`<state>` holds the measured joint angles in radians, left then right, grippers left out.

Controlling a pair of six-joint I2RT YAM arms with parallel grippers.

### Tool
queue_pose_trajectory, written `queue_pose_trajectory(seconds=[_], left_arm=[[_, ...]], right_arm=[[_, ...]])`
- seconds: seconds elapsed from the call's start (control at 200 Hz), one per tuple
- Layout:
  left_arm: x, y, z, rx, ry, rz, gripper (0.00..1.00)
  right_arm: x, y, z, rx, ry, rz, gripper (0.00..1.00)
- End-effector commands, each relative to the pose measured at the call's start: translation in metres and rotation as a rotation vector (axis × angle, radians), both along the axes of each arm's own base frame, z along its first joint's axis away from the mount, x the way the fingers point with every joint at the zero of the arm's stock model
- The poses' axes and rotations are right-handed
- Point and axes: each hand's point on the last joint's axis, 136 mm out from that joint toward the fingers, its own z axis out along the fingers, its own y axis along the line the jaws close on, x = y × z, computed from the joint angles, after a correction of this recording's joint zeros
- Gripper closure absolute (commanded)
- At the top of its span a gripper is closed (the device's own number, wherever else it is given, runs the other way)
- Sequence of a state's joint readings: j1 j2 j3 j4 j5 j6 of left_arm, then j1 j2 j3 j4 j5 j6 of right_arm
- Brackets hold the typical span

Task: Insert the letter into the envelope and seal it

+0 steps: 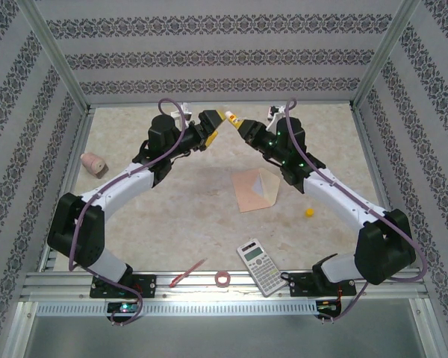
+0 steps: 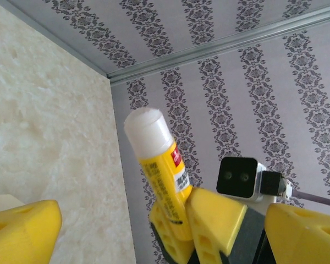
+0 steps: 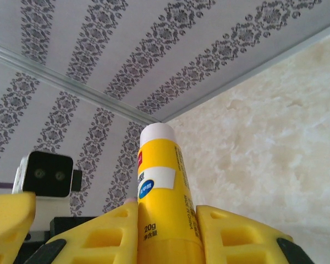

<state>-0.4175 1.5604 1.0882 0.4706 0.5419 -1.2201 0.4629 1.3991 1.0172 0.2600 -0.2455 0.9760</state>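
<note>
The envelope [image 1: 250, 192] lies on the worktop [image 1: 172, 216], flap open, the letter probably inside; sealing remains. The right pincer [image 1: 248, 128] grips a capped glue stick [image 1: 230, 118], the left pincer [image 1: 211, 128] gaping wide beside it

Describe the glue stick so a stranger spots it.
Above the far middle of the table, the two arms meet. The right hand clamps a glue stick there: a yellow tube with a white tip, longer than the small yellow piece near the envelope.

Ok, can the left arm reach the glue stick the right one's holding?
Probably yes: the left gripper is open beside the glue stick, whose white end is free; the right gripper clamps its lower body.
</note>
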Motion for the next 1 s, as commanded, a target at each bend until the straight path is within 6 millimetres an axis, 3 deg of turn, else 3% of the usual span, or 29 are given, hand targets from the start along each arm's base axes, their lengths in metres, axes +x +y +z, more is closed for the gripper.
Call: queue_pose_trajectory(seconds=[0.0, 0.3, 0.65, 0.994], left_arm=[[0.006, 0.000, 0.007, -0.041, -0.032, 0.011, 0.06], [0.012, -0.003, 0.001, -0.070, -0.016, 0.015, 0.08], [0.011, 0.000, -0.001, -0.131, 0.002, 0.029, 0.14], [0.011, 0.002, -0.001, -0.191, 0.017, 0.042, 0.22]], right_arm=[[-0.008, 0.006, 0.021, 0.056, -0.064, 0.003, 0.96], [-0.018, 0.024, 0.018, 0.089, -0.092, 0.014, 0.96], [-0.014, 0.048, 0.009, 0.114, -0.105, 0.041, 0.96], [-0.009, 0.059, -0.003, 0.105, -0.088, 0.043, 0.96]])
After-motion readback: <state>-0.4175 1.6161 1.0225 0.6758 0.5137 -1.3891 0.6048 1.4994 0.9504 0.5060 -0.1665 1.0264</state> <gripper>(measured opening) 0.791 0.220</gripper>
